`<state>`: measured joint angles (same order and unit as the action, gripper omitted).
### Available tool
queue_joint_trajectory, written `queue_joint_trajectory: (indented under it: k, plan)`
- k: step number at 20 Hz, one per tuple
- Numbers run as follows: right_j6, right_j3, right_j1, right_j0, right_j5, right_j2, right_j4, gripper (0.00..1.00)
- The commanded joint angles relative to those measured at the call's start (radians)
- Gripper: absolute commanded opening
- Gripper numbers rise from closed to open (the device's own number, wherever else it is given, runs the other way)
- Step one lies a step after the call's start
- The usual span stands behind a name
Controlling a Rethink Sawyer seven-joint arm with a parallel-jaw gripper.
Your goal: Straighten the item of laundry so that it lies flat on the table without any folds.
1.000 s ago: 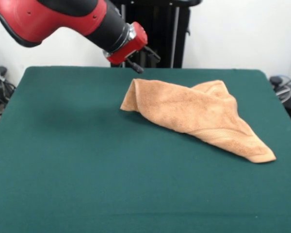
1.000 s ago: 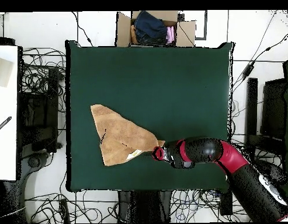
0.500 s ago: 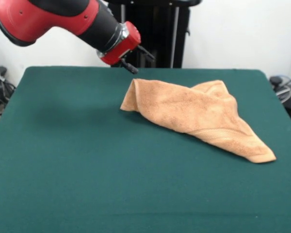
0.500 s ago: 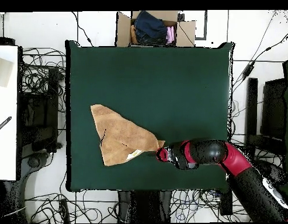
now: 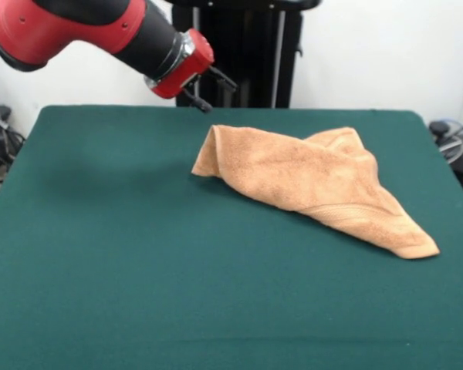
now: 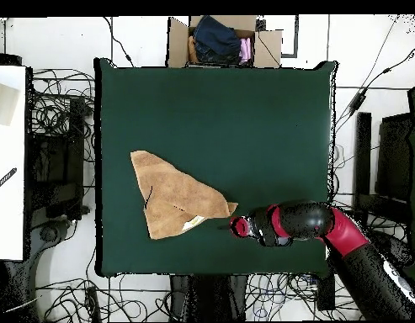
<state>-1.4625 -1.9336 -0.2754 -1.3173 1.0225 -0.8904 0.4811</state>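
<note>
The orange-tan terry-cloth towel (image 5: 320, 185) lay crumpled on the dark green felt table (image 5: 139, 262), folded over itself into a rough triangle with a raised ridge along its top. In the front view one rounded corner pointed toward the robot's side and a long tapered corner reached toward the table's right edge. A hemmed band ran along the lower fold. From overhead, the towel (image 6: 172, 199) occupied the left-centre part of the table (image 6: 244, 118), with a small white label showing at its lower edge. The gripper (image 5: 208, 91) hung above the table's far edge, apart from the cloth, its thin black fingers (image 5: 221, 77) spread with nothing between them. Broad bare felt surrounded the towel on all sides. A cardboard box (image 6: 223, 40) of clothes stood beyond the table.
</note>
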Motion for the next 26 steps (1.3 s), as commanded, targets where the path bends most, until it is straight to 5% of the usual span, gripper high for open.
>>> queue_joint_trajectory:
  k: [1,26]
  plan:
    - [0.224,0.129,-0.002,-0.001,0.094,-0.008,0.011,1.00]
    - [0.302,0.208,0.050,-0.039,0.208,-0.014,-0.005,1.00]
